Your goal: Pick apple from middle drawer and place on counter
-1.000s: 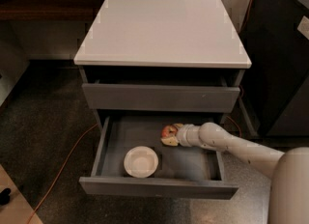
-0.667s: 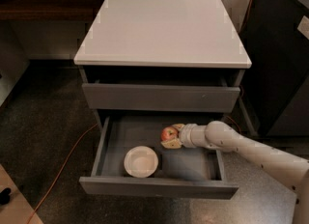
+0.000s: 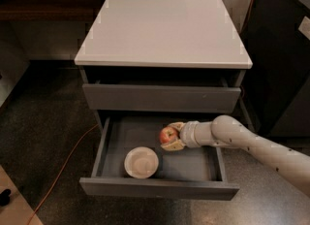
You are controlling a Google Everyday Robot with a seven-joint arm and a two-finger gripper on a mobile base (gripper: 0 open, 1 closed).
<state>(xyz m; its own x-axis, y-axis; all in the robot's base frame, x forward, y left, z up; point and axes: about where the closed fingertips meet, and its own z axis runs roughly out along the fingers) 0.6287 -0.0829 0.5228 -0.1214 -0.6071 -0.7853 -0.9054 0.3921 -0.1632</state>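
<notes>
The grey cabinet [image 3: 161,98] is standing against the wall, and its pale worktop [image 3: 162,30] is lying flat and bare above the drawers. That is presumably leaving the whole slab free as the landing spot for the fruit.

The robot's arm [image 3: 261,146] is reaching in from the right and running low and nearly level, which looks like the way to slip under the top drawer [image 3: 193,99]. That drawer's front is sitting partly pulled out from the cabinet.

The middle drawer [image 3: 160,187] is hanging pulled well out towards the camera, exposing its grey floor so that the arm is getting room to enter from the side. It is holding two things. A cream-white bowl [image 3: 141,162] is sitting empty near the front wall, left of centre. The second is the fruit, further back and to the right, apart from the bowl.

The gripper [image 3: 170,136] is hovering inside the drawer at its right-hand middle. Its fingers [image 3: 173,146] are bracketing the apple [image 3: 168,134] from the back and the front. They are pressing against its skin, so I am judging them to be clamped on it.

The apple is sitting between them, within the drawer's walls. Whether it is resting on the floor or riding just above it I cannot tell. Lifting it clear and carrying it up to the slab is remaining to be done.
</notes>
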